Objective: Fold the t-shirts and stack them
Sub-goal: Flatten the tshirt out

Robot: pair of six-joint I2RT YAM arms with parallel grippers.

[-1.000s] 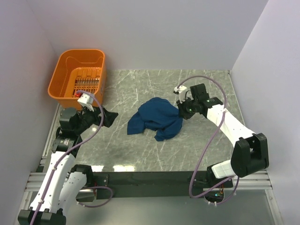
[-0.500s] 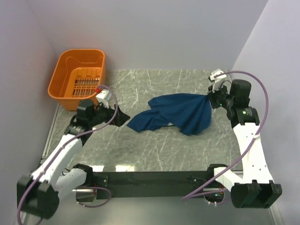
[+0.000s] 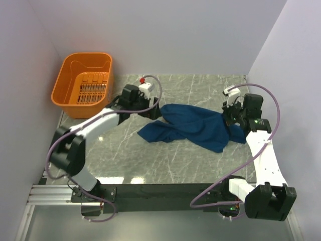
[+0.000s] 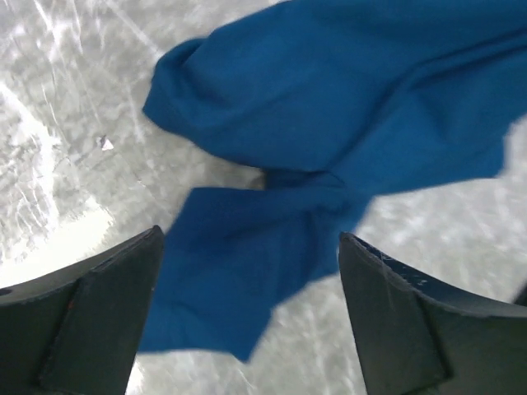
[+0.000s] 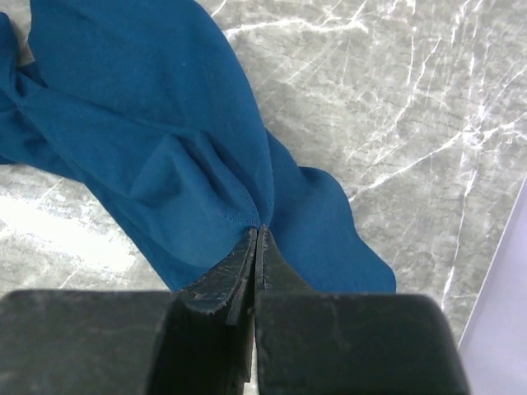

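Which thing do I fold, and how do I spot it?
On the grey marble table, look right of the orange basket at the far-left corner. The t-shirt lies mid-table, crumpled and dark blue. It is the only cloth, one edge pinched in the right claw.

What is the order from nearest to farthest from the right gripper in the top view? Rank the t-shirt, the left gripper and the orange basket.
1. The t-shirt: its right end is pinched in the right gripper, and the rest stretches away to the left.
2. The left gripper: open, above the shirt's left end.
3. The orange basket: far left corner.
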